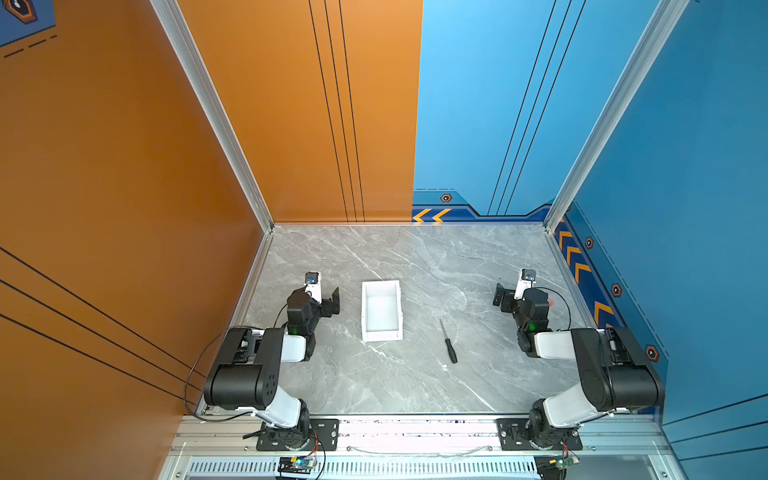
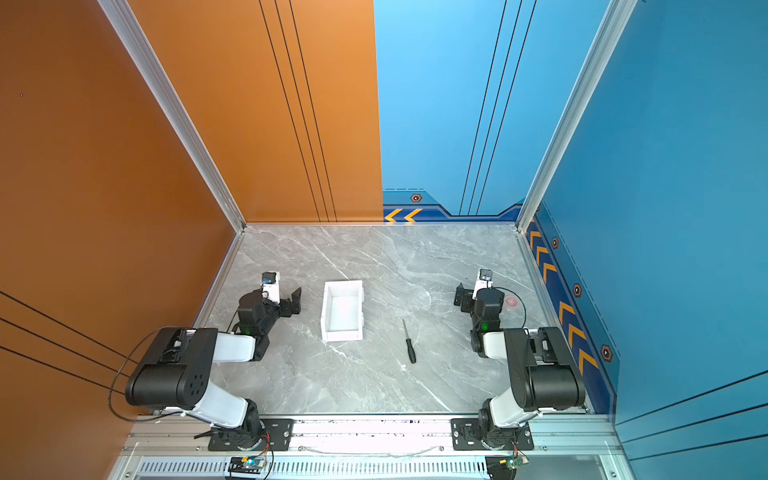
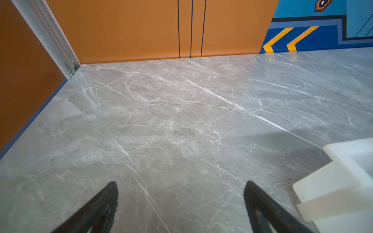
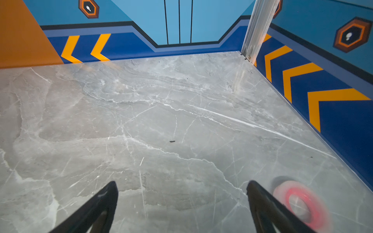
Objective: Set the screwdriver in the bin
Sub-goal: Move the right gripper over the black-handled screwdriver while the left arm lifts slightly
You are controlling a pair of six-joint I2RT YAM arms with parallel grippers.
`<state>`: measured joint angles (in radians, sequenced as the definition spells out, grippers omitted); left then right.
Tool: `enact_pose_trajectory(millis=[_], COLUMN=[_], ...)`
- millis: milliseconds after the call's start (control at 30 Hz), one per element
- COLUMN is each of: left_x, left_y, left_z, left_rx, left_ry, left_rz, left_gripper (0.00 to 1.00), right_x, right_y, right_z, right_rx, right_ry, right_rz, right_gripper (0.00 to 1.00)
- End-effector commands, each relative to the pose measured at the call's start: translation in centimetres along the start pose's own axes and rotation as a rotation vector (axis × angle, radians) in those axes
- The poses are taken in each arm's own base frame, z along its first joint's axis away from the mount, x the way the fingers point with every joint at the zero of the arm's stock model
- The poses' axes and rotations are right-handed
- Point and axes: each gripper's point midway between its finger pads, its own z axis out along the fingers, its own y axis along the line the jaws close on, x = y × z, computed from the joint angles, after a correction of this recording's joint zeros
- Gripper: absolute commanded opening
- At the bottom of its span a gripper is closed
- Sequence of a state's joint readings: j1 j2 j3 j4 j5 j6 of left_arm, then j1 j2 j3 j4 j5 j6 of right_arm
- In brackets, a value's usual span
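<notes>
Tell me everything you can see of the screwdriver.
The screwdriver is small and slim: a black handle, plastic by its look, and a thin dark metal shaft. It lies flat on the grey marbled table, handle toward the near edge, tip pointing away and slightly left. It sits to the right of the white bin, apart from it. Only the table touches it. Both top views show it; neither wrist view does.

One each: screwdriver (image 1: 448, 341), bin (image 1: 364, 311), seemingly ring (image 4: 290, 192)
</notes>
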<state>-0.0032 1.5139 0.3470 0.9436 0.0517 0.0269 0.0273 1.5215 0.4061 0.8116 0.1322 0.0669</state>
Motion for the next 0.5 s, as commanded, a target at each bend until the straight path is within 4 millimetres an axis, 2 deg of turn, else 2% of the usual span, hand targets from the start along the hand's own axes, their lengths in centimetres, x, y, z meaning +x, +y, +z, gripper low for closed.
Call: enact_pose_trajectory(millis=[0,233,300,400,467], left_x=[-1.1,-2.8,-3.3,-3.9,-4.2], left_y=[0.7,1.0,1.5,2.0,2.1], left_z=[-0.9,-1.4,-1.3,-1.1,-1.2], left_rx=[-0.040,-0.090,-0.120,-0.145,-0.149], left_ry=[-0.029,-0.012,0.010,0.072,0.127], left_rz=[0.005,0.019,0.013,0.038,0.068], left_gripper=[0.98,0.98,0.98,0.98,0.98], right_x=[-2.0,-5.5,-6.0,-7.1,-8.2], right_y=[-0.4,-0.3,0.0,-0.5,1.5], right_z=[-0.4,-2.9,-3.6,-5.2,-6.4], right_rx=[0.039,0.042,0.045,0.142,0.012], right_ry=[0.011,0.068,0.133,0.228,0.300], right_rz=[-0.004,0.081,0.145,0.323,0.335], right_gripper=[1.00,1.00,1.00,1.00,1.00])
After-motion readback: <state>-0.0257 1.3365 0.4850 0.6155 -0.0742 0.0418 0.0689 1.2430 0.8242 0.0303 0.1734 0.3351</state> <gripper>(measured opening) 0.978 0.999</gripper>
